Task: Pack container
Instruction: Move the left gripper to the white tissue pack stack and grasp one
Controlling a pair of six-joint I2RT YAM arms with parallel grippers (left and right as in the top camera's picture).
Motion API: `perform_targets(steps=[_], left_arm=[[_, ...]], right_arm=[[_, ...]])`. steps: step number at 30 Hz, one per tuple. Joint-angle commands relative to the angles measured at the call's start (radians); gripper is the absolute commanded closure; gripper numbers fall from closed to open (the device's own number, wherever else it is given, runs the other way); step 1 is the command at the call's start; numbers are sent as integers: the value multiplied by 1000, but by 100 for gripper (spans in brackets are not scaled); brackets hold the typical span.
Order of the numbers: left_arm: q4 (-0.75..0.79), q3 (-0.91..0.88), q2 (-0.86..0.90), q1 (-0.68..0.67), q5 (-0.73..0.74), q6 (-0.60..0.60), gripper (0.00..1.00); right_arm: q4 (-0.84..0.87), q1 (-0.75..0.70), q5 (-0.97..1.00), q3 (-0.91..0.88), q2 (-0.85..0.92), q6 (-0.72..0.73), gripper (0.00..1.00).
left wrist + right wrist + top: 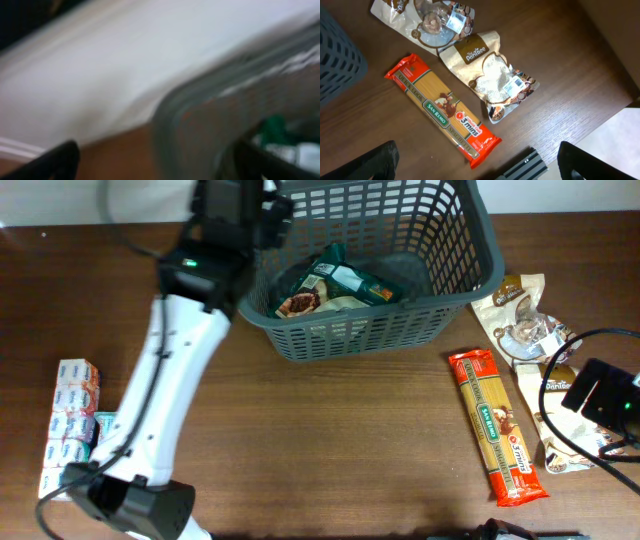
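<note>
The container (385,330) is a dark grey lattice basket at the back middle of the table. It holds a green food packet (345,285) and shows blurred in the left wrist view (200,125). My left gripper (268,215) hovers at the basket's left rim; its fingers (155,160) are spread wide with nothing between them. My right gripper (603,402) is at the far right, above the packets, open and empty (477,160). Below it lies a red spaghetti packet (442,112).
The spaghetti packet (497,425) lies right of the basket, with a tan grain pouch (490,70) and a dried mushroom pouch (427,20) beside it. Blue-and-white packs (70,415) sit at the left edge. The table's right edge is close (620,125).
</note>
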Motion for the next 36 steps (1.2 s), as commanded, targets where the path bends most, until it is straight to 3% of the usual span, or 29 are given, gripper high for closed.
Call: perform_targets(steps=[1,5,9,16,19,25,30,36], left_arm=[[-126,66,-36,117,-107,-248,6],[-344,74,-35,245,-78,-432,5],[-496,50,-28,342,49,-459,5],[-620,-88,-23,481,134,-119,0],[-591,-170,-22,564,141,-80,0],[-388,-340,-22,780,196,-53,0],[-309,-459,-22,929,406,121,0],[-217,-571,-21,1000,437,267,1]], right_arm=[[4,-8,12,16,-2,12,1],[3,-8,8,16,-2,12,1],[4,-8,-8,16,-2,11,1],[5,-8,-12,16,-2,12,1],[8,-8,-12,16,-2,12,1],[12,-8,-11,16,1,11,1],[12,-8,-11,16,1,11,1],[16,-8,-10,16,5,11,1]])
